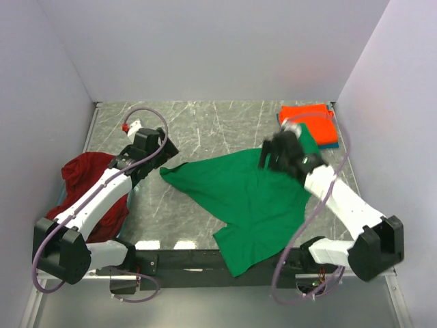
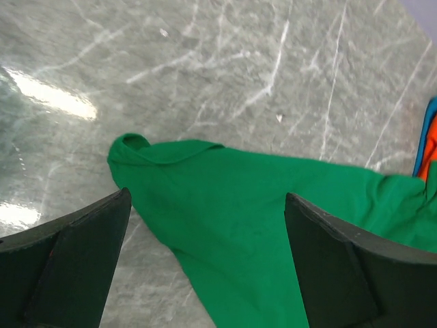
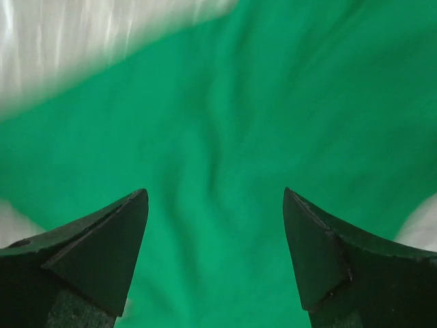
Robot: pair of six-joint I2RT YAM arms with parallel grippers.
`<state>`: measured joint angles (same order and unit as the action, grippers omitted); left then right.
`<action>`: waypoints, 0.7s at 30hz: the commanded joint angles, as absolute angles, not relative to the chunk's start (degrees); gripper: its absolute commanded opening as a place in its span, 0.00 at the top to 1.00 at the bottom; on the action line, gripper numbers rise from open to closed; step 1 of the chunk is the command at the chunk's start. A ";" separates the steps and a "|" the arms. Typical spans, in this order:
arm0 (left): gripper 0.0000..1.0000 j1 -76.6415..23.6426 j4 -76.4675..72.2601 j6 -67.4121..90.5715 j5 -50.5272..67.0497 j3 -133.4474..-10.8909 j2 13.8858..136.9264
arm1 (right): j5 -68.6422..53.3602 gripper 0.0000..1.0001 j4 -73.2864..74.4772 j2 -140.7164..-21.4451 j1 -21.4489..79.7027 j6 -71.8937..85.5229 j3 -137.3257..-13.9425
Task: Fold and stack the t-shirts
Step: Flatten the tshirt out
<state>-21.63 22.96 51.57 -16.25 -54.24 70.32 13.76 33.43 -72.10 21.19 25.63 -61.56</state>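
Note:
A bright green t-shirt [image 1: 249,198] lies spread and rumpled across the middle of the marble table, one corner hanging over the near edge. It fills the right wrist view [image 3: 225,137] and shows in the left wrist view [image 2: 273,205]. My left gripper [image 1: 158,152] is open above the shirt's left tip, holding nothing. My right gripper [image 1: 273,152] is open above the shirt's upper right part, holding nothing. A dark red t-shirt [image 1: 89,184] lies crumpled at the left under my left arm. A folded orange-red t-shirt [image 1: 307,121] lies on a teal-blue one [image 1: 330,143] at the back right.
The grey marble table [image 1: 205,123] is walled by white panels on three sides. A dark rail [image 1: 184,260] runs along the near edge between the arm bases. The folded stack's edge shows at the right of the left wrist view [image 2: 427,147].

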 commanded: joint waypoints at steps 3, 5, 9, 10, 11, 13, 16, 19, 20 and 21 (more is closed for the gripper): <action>0.00 -24.34 21.54 49.57 -14.07 -51.25 68.56 | 4.49 0.14 31.91 -62.78 33.89 38.13 -43.97; 0.01 -25.04 21.01 49.83 -13.62 -49.76 67.94 | 2.30 0.13 30.51 -61.27 37.34 42.79 -37.90; 0.01 -25.58 20.92 50.71 -14.41 -48.08 66.89 | -1.04 0.13 26.82 -60.64 41.65 47.11 -31.56; 0.00 -25.58 20.83 50.97 -14.50 -47.90 66.80 | -0.88 0.13 26.28 -61.25 41.75 47.81 -30.60; 0.01 -25.58 20.57 51.06 -14.24 -47.55 66.71 | -0.36 0.13 25.84 -62.22 41.75 48.07 -30.33; 0.01 -25.58 20.13 51.07 -13.63 -47.46 66.88 | 3.04 0.13 26.27 -65.80 41.75 47.73 -31.54; 0.01 -25.66 21.00 50.80 -13.88 -47.37 67.94 | 6.15 0.12 26.55 -71.27 40.26 45.54 -33.83; 0.00 -25.66 21.88 49.93 -14.59 -47.37 68.90 | 4.84 0.11 24.96 -76.80 35.78 42.38 -35.32; 0.00 -25.66 21.97 49.57 -14.68 -47.20 69.17 | 4.57 0.11 24.53 -78.12 34.73 41.75 -35.85; 0.01 -25.66 21.80 49.31 -14.42 -47.02 69.34 | 4.31 0.12 24.70 -80.31 32.02 40.97 -36.38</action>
